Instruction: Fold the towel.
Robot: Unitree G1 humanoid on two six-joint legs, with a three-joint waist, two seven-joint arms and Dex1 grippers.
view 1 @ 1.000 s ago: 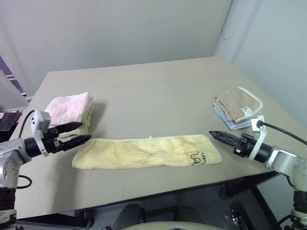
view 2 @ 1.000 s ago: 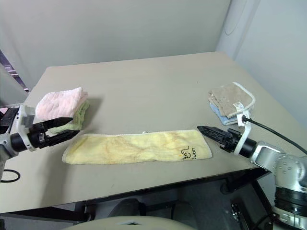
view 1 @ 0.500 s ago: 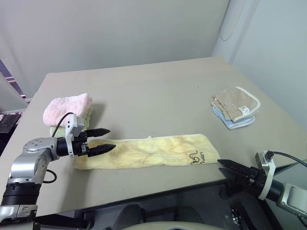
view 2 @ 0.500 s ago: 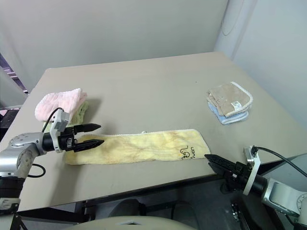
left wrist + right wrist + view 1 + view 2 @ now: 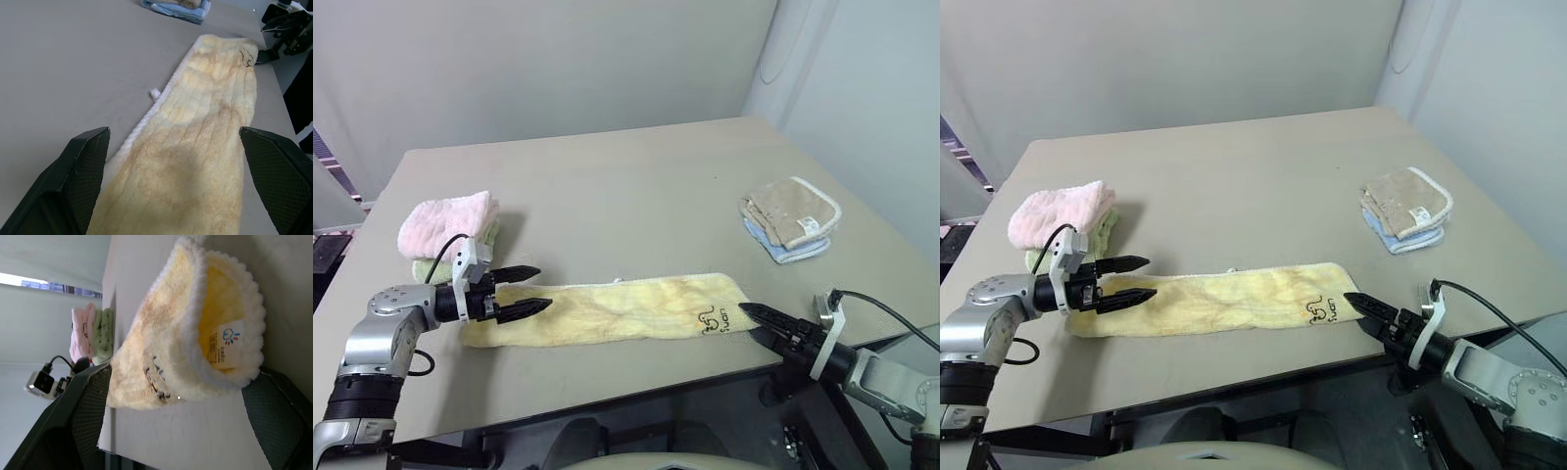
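- Table: plain grey-beige top, set against a pale wall, with its near edge running below the towel.
- Towel: pale yellow, ribbed, whitish trim along the edges. It lies flat as one long narrow strip near the front edge of the table, running left to right. A small dark stitched mark sits near its right end. A short white loop sticks out from the far long edge, about midway.
- Towel, right end, as seen from the right wrist: the layers part a little here, showing a brighter yellow inside and a small white care label with printed marks.
- Left gripper: held level over the left end of the towel, pointing along it to the right. The two black fingers stand wide apart, one on each side of the strip's width, with nothing between them but the cloth lying below.
- Right gripper: low at the table's front edge, its tips just beside the right end of the towel, close to the stitched mark. In the right wrist view its fingers stand wide apart and grip nothing.
- Pink towel: folded, at the far left of the table, stacked on a pale green folded cloth.
- Beige towel: folded, white trim, at the far right, resting on a light blue cloth. Well apart from the yellow towel.
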